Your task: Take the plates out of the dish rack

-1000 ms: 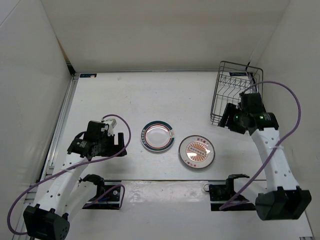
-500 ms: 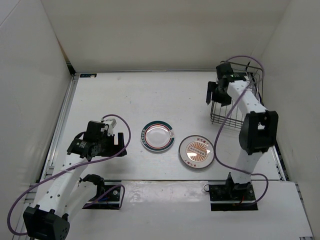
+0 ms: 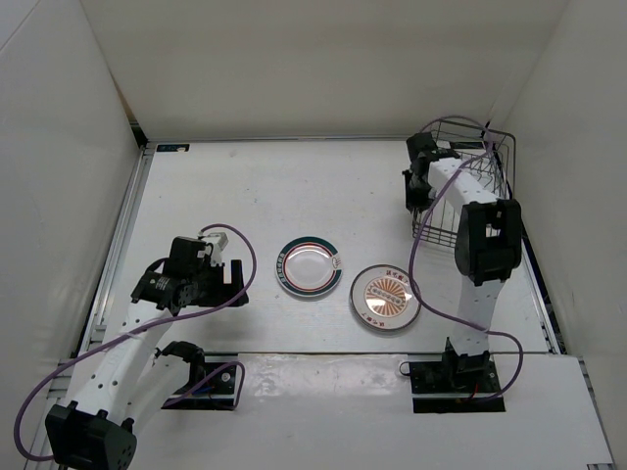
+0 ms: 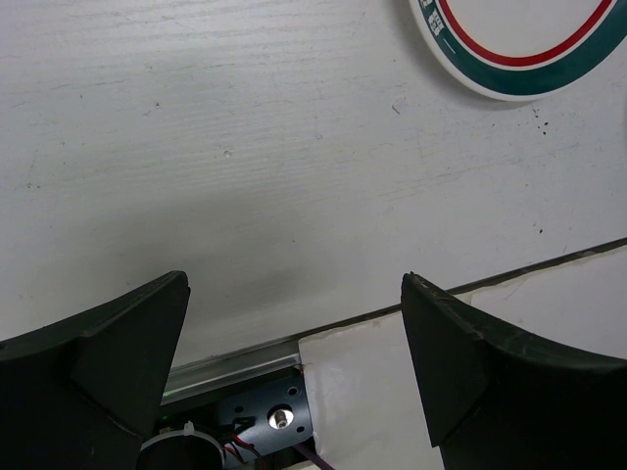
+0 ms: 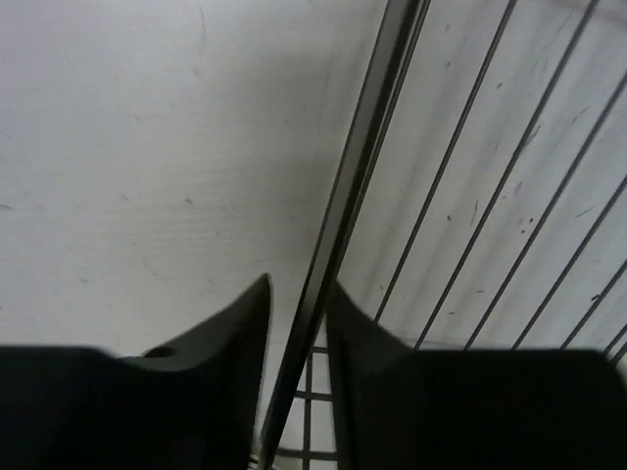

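Two plates lie flat on the table: one with a teal-and-pink rim [image 3: 310, 266] and one with an orange sunburst centre [image 3: 386, 297]. The black wire dish rack [image 3: 462, 123] stands at the back right. My right gripper [image 3: 419, 194] is at the rack's left side. In the right wrist view its jaws [image 5: 298, 284] straddle the rack's rim bar [image 5: 358, 186], narrowed but open, with a sliver of gap on the left. My left gripper [image 3: 235, 279] hovers open over bare table, left of the teal plate [image 4: 519, 49], its jaws [image 4: 294, 279] holding nothing.
White walls enclose the table on the left, back and right; the rack stands close to the right wall. A metal rail [image 3: 122, 235] runs along the left edge. The arm bases [image 3: 456, 377] sit on a raised white strip at the near edge.
My right arm has swung from the rack's near left corner back to its left rim, and its jaws have narrowed around the rim bar. The left arm and both plates have not moved.
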